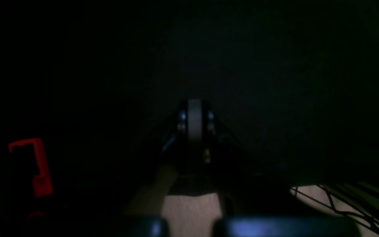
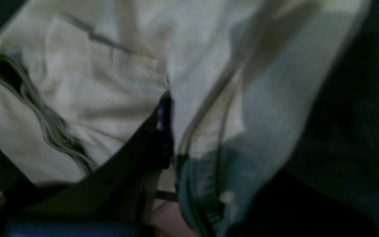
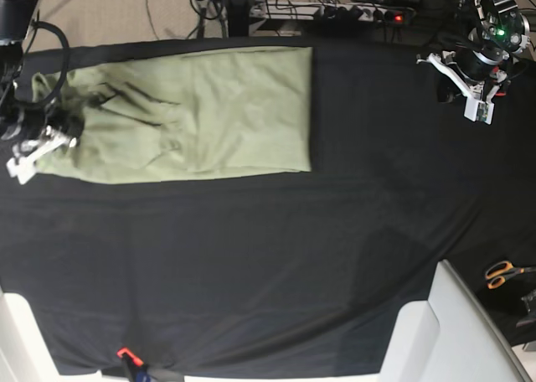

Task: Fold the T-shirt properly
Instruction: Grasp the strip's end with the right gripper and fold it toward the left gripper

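Scissors: you have them at the near right, off the cloth.
Shirt: yours lies far left, folded into a long band.
Right claw: at the shirt's left end, pinched on its fabric.
Left claw: far right, closed, holding nothing, well apart from the shirt.
Writing: none you can read.

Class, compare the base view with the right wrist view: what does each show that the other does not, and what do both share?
Only the base view shows the whole layout: the black table cloth, the left end effector far from the T-shirt, and orange-handled scissors. Only the right wrist view shows the fabric's folds and layered edges up close, blurred, with the right end effector shut on cloth. Both show the pale green T-shirt and that end effector at one end.
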Controlling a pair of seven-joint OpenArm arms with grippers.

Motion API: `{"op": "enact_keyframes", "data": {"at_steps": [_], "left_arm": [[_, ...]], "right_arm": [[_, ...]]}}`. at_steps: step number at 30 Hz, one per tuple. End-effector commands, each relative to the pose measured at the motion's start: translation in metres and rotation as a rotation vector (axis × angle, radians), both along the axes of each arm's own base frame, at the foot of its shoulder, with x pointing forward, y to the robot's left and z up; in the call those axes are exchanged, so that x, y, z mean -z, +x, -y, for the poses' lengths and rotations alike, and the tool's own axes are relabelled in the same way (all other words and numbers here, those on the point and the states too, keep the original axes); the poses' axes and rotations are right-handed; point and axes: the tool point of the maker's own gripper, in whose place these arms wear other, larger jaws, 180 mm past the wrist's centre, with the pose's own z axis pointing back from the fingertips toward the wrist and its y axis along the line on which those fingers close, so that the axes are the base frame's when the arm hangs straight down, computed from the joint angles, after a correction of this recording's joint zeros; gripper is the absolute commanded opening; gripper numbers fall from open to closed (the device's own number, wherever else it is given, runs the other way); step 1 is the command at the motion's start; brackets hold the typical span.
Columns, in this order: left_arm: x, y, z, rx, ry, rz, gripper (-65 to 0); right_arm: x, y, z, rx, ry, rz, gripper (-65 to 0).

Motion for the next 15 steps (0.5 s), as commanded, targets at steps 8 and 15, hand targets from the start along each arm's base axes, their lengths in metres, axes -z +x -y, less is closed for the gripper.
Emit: {"op": "enact_keyframes", "data": {"at_steps": [8, 15], "left_arm": [[-0.011, 0.013, -0.003, 0.005, 0.007, 0.049, -65.0], [-0.012, 0.014, -0.003, 0.004, 0.005, 0.052, -65.0]], "right_arm": [[-0.044, 0.022, -0.027, 0.025, -0.101, 0.030, -64.7], [-0.047, 0.011, -0.098, -0.035, -0.091, -0.028, -64.8]]}}
